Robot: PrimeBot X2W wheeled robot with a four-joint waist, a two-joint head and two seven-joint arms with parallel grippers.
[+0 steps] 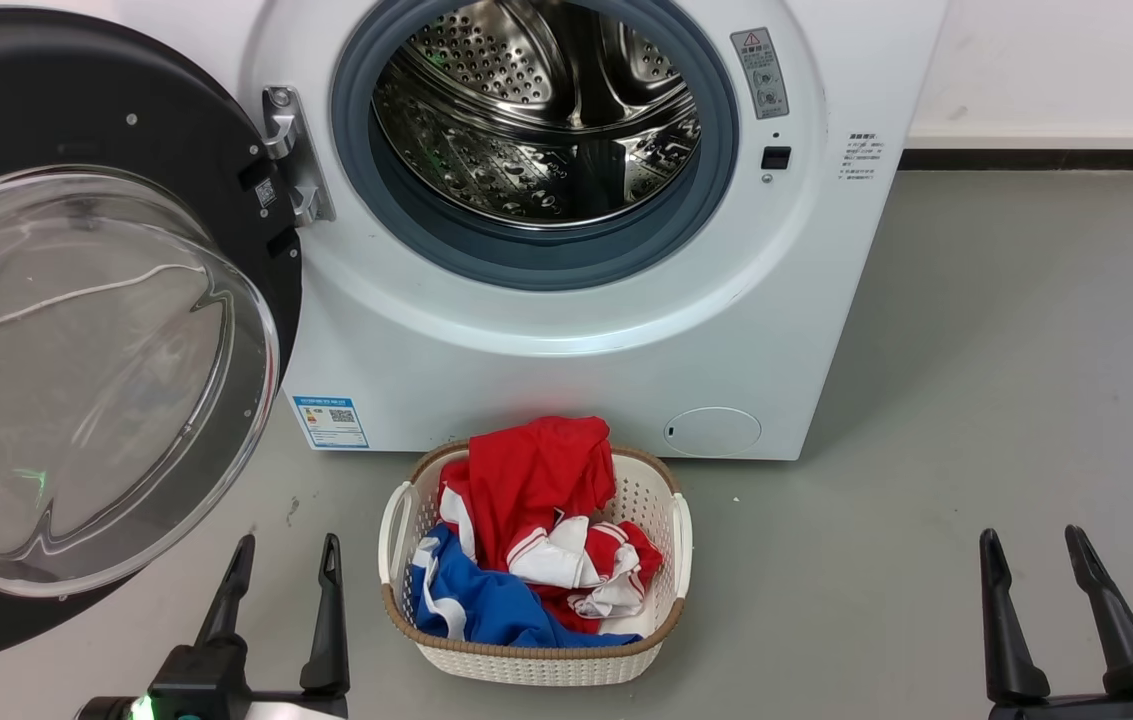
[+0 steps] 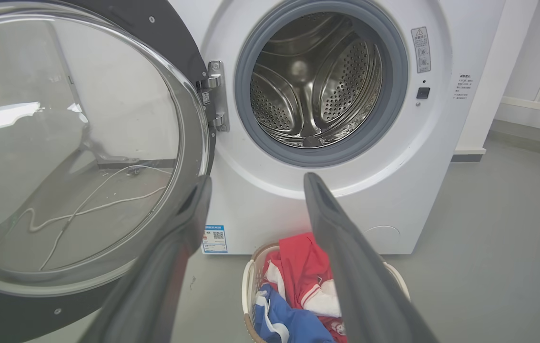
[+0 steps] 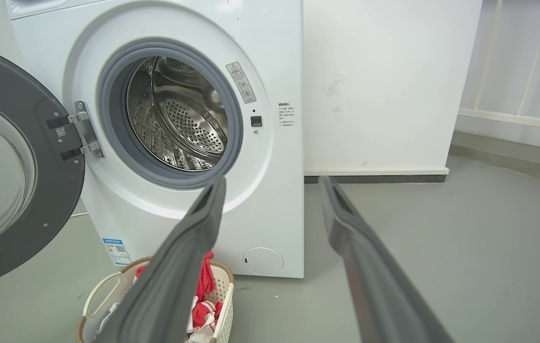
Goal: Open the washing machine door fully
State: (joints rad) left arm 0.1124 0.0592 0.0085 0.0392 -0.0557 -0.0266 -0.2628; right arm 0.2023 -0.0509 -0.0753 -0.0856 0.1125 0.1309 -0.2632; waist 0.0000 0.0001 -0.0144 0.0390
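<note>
The fingers [image 1: 328, 620] of the left gripper [image 1: 286, 545] are held moderately apart with nothing between them, and they point up the head view. The fingers [image 1: 1004, 620] of the right gripper [image 1: 1031, 540] are spread to a similar gap and are likewise empty, above bare grey floor [image 1: 976, 350].

Just beside the left gripper, on its left, the lower edge of the washing machine door [image 1: 96, 340] is seen; in the head view a strip of floor is seen between them, so no contact is shown. The door hangs wide open at the left of the washing machine [image 1: 566, 350], carried on a metal hinge [image 1: 294, 155], with its clear glass bowl turned toward the robot.

The steel drum [image 1: 536, 110] is exposed inside the grey gasket [image 1: 526, 260], and no laundry is seen in it. 1 blue label [image 1: 331, 422] and 1 round cap [image 1: 713, 431] are seen low on the white front.

Between the 2 grippers, nearer the left one, a white laundry basket [image 1: 536, 672] is set on the floor close against the machine's front. It is filled with a red garment [image 1: 536, 480] and a blue garment [image 1: 496, 605].
</note>
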